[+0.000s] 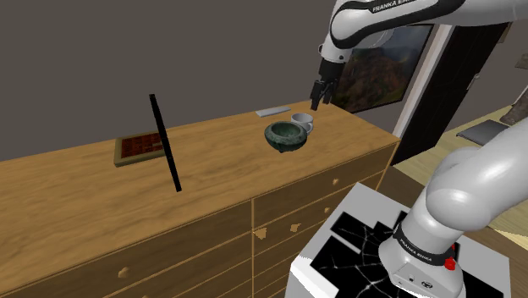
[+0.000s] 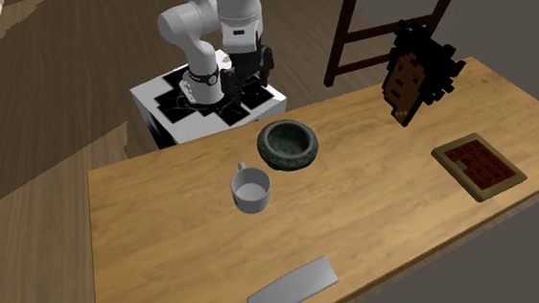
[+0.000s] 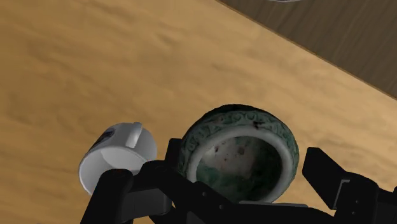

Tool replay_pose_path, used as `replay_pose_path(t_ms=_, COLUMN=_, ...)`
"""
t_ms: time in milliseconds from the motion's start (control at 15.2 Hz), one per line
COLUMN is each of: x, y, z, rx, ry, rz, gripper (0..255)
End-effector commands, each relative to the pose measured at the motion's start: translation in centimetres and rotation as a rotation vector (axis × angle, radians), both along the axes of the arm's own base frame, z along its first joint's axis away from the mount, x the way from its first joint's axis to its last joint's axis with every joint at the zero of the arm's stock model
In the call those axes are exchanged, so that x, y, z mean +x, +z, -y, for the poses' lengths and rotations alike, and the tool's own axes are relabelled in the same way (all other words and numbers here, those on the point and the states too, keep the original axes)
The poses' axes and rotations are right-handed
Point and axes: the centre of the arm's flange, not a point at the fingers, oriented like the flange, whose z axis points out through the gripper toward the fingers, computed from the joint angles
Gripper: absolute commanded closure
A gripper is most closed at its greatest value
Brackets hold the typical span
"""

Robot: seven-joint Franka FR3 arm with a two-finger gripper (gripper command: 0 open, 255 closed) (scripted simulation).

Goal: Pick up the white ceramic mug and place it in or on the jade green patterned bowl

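Mug (image 2: 252, 190) apart from pincer (image 1: 316, 105), beside bowl (image 2: 288, 163)

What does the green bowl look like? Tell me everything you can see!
The bowl is round and thick-walled, dark green outside with a curly pattern around its rim, and pale and speckled inside. It stands upright and empty on the wooden top. The white mug sits close beside it, not touching. The open gripper hangs above it without touching it.
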Motion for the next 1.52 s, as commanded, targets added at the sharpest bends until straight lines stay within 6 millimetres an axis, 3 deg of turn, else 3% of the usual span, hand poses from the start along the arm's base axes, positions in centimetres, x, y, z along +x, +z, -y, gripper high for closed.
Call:
replay_pose_path(t_ms=0, x=1.5, y=-1.5, z=2.1, rx=0.000, ry=0.000, rz=0.001, gripper=0)
replay_pose_path(t_ms=1122, x=13.7, y=-12.8, z=17.3, rx=0.011, ry=-0.003, rz=0.003, gripper=0)
replay_pose_path(t_ms=1452, x=14.1, y=-15.1, z=17.4, rx=0.011, ry=-0.003, rz=0.003, gripper=0)
